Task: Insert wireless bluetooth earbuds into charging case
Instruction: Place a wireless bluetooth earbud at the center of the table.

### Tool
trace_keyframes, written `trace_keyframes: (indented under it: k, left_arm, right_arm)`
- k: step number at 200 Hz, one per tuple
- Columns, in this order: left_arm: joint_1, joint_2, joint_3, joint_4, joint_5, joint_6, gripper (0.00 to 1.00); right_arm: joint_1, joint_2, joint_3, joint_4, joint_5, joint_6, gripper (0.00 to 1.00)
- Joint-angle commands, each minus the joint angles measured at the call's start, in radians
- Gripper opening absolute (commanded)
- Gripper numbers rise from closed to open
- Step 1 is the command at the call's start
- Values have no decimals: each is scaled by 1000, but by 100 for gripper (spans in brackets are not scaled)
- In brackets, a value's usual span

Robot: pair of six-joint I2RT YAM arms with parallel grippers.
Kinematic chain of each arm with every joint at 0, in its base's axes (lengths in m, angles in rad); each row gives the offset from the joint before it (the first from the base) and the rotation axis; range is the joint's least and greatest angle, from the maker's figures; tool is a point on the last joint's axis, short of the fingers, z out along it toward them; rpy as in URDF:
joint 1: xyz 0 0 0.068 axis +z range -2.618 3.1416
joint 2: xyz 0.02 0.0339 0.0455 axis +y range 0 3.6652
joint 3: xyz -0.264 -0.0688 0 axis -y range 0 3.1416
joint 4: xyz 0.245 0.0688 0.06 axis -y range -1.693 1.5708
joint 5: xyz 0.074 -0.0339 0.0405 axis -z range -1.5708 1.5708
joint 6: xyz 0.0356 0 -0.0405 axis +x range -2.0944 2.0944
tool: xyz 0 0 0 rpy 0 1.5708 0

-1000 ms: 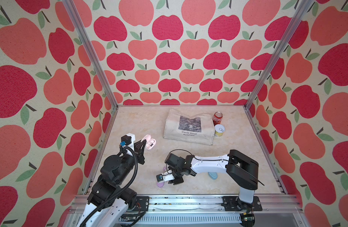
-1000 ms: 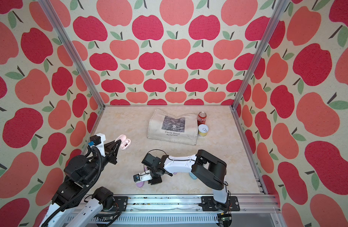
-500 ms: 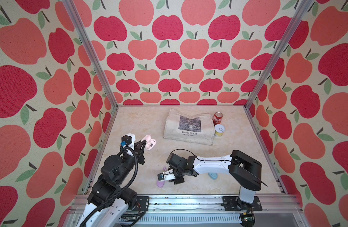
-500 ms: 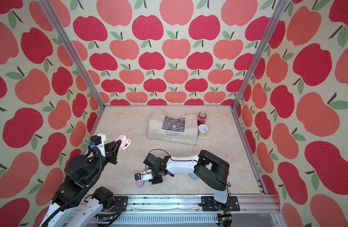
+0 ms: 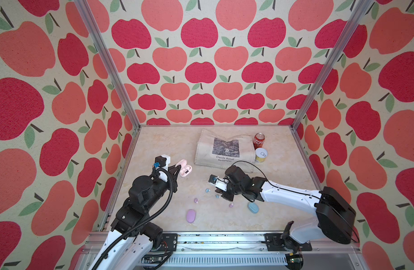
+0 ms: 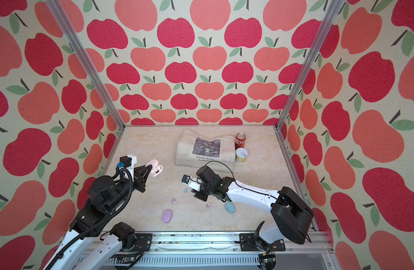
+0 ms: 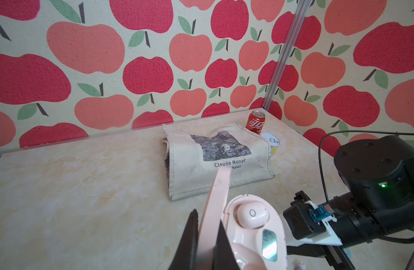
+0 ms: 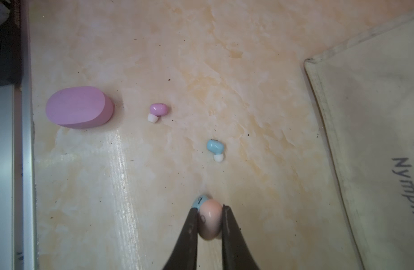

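Both hands are closed on something. The right hand [image 8: 210,211] has its two dark fingers [image 8: 189,233] pinched almost together on a pale pink earbud [image 8: 210,224], a glossy bean shape held low over the middle of the desk [image 8: 201,70]. A light blue earbud [image 8: 199,201] shows behind the pink one at one fingertip; it lies loose on the desk below. The left hand [image 7: 207,243] is clamped tight on the raised lid [image 7: 219,194] of the open pink case [image 7: 245,236], which sits toward the desk's left side, well apart from the right hand. A second pale pink earbud [image 7: 252,214], marked with a small ring, is seated in one well of that case. Loose on the desk are a second light blue earbud [image 8: 215,147] and a lilac earbud [image 8: 158,109], each with a white tip, the lilac one near the closed lilac case [image 8: 78,107]. In a top view a second lilac earbud [image 5: 231,205] lies near the closed blue case [image 5: 253,207]. Farther back are a printed tote bag [image 5: 224,149], a red can [image 5: 259,140] and a yellow tin [image 5: 261,154].
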State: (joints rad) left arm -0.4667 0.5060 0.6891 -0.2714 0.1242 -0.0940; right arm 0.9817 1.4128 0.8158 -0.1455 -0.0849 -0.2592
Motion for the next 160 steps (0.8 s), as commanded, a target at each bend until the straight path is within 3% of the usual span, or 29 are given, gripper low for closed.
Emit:
trace_keyframes:
  k: [1,63,129,160]
  left_arm:
    - [6,52,27,126,86,26,0]
    - [4,183,-4,302,159,-8,0]
    - [3,219,-56,386,172,-22,0]
    - [3,220,-56,381,183,-17,0]
  right_arm:
    - [-51,-47,-55,-4,42,136,16]
    - [-236,26,-58,-54,60,410,16]
    - [-245,201,-10,-117,133,520,18]
    - [-244,214,-8,-120,147,533,25]
